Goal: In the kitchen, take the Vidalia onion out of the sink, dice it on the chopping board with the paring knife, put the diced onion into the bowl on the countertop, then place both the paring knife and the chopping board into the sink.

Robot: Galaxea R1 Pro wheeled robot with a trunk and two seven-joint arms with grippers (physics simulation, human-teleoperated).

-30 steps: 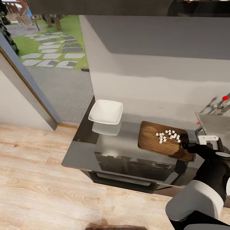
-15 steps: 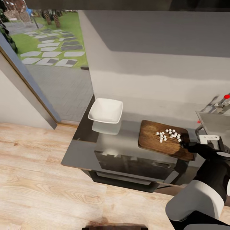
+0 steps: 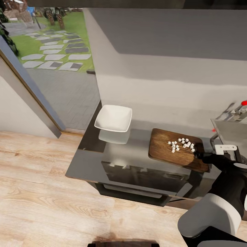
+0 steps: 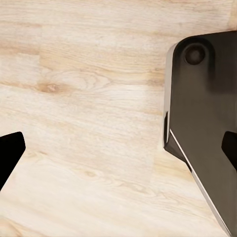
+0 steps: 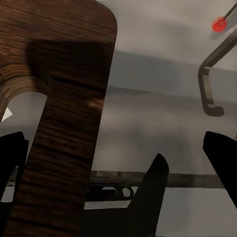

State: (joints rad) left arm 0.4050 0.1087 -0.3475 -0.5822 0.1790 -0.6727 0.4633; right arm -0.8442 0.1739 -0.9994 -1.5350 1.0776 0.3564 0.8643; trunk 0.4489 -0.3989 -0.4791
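A: Which step is judged to be in hand?

B: The dicing looks done. The diced onion [image 3: 181, 144] is seen as small white cubes heaped on the chopping board [image 3: 164, 151], right of centre in the head view. The transfer to the bowl [image 3: 114, 119] is taken to be the step in hand, since the bowl is seen empty, left of the board and well apart from it.

A: How are the jaws placed?

B: The right gripper [image 3: 200, 156] is held at the board's right end. In the right wrist view its jaws are spread wide, the board's handle end [image 5: 64, 123] lying between them; whether anything is gripped cannot be told. The left gripper [image 4: 118, 148] is parted wide over the wooden floor [image 4: 89, 98], with nothing held.

A: What does the next move call for?

B: The board would probably have to be clamped, kept level, carried to the bowl and tipped there, so that no cubes are lost.

A: And the surface and room?

B: The table [image 3: 103, 154] is glossy grey and reflective. The sink [image 3: 230, 135] and its red-knobbed tap [image 3: 240, 107] are cut off at the right edge. A paved garden is seen at upper left.
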